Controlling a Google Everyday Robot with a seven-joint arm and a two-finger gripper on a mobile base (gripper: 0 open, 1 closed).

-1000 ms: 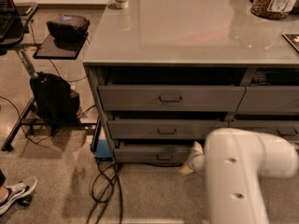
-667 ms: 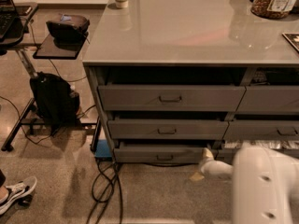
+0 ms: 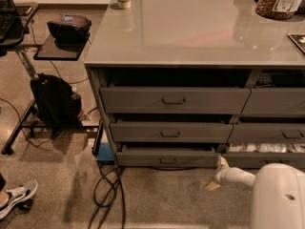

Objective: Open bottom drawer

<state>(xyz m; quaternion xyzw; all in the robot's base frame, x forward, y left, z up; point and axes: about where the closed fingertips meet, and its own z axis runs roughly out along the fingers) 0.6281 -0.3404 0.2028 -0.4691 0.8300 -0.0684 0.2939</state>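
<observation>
- The gripper (image 3: pixel 217 173) sits low, fingers spread apart, holding nothing.
- The bottom drawer (image 3: pixel 167 157) is just to its left, slightly pulled out.

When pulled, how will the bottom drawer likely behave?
Bottom drawer probably slides out rigidly: flat, metal-looking front. Its small centre handle offers little grip, so slipping seems possible. Gripper sits low beside its right end, off the handle.

Gripper (image 3: pixel 217 174) low R, nr btm drawer (image 3: pixel 167 157)
</observation>
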